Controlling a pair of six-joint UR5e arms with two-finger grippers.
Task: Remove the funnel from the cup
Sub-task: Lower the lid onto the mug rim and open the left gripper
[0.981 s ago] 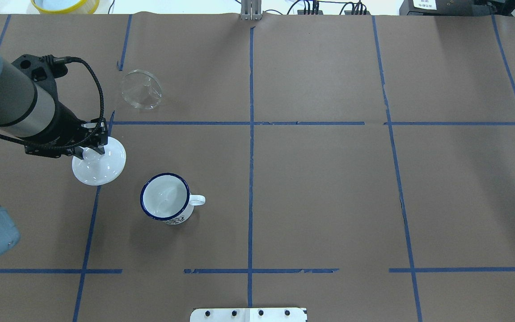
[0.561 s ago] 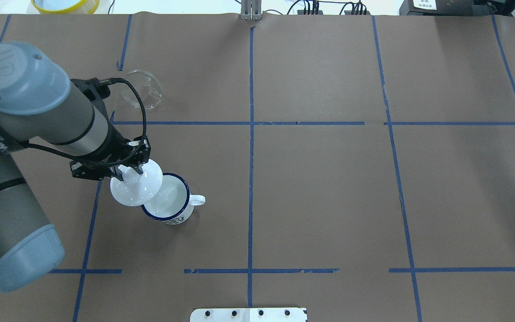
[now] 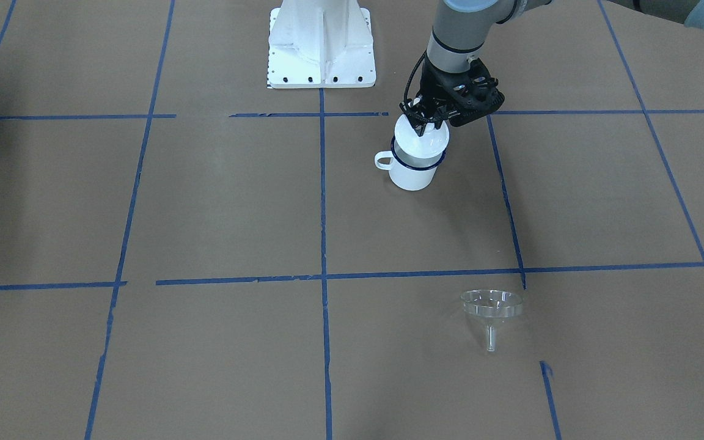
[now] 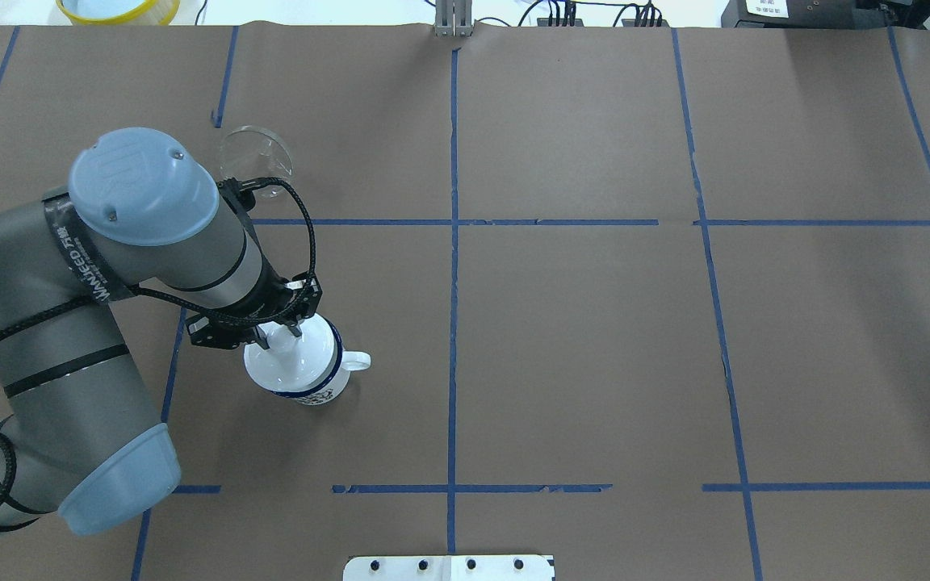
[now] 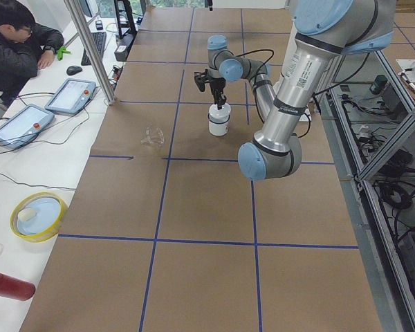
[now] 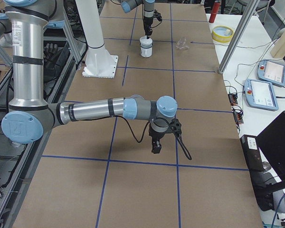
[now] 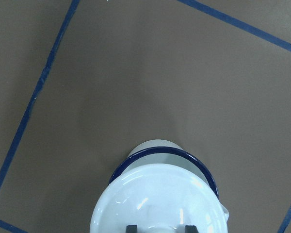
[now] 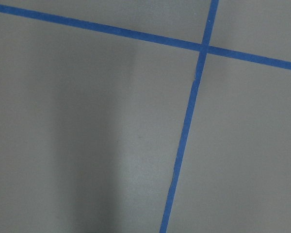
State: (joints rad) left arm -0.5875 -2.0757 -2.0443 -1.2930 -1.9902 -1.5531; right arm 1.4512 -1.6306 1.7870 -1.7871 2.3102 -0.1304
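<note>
Stretched over the brown-papered table (image 4: 594, 323) with the left arm (image 4: 142, 234). Was lowering the white knobbed lid toward the mouth of the enamel mug (image 3: 413, 174), left gripper (image 3: 423, 125) clamped on its knob. Found the clear funnel (image 3: 491, 305) lying on the paper, well apart from the mug. Could not tell whether the right gripper (image 6: 156, 145) was apart or together.

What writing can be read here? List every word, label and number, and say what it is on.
"UR": raised logo on the blue joint cap of the left arm.
black band on the left arm: white lettering, too blurred to read.
dark print low on the cup: too small to read.
Nothing else is readable.
</note>
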